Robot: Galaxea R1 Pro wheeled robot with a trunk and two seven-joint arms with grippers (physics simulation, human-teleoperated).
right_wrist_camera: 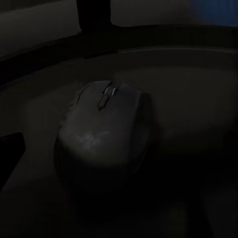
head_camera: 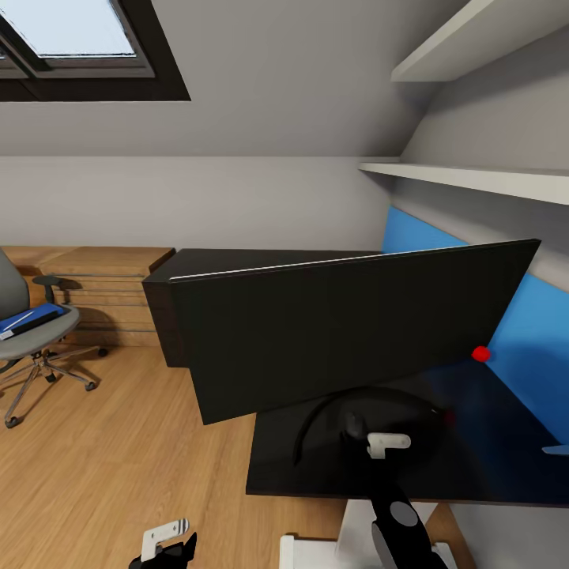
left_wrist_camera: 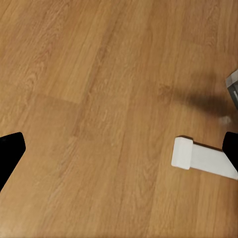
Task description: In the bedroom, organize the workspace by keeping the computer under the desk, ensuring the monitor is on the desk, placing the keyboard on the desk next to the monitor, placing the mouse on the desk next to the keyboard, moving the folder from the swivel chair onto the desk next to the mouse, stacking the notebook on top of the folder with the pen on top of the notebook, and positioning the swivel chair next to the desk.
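Note:
The monitor [head_camera: 348, 324] stands on the glossy black desk [head_camera: 482, 466], its wide black face slanting across the head view with a red dot at its lower right corner. My right gripper [head_camera: 370, 438] hovers low over the desk inside the curve of the monitor's foot. In the right wrist view the dark mouse [right_wrist_camera: 104, 134] lies on the desktop just below it, with one black finger [right_wrist_camera: 10, 158] off to its side and apart from it. At the left, the swivel chair [head_camera: 16, 348] holds the blue folder [head_camera: 33, 320]. My left gripper [head_camera: 170, 544] hangs open over the wood floor [left_wrist_camera: 99, 74].
The desk's white foot bar [left_wrist_camera: 203, 159] lies on the floor close to my left gripper. Low oak shelving [head_camera: 103, 292] runs along the far wall behind the chair. A blue wall panel [head_camera: 537, 332] and white shelves [head_camera: 474, 178] line the right wall.

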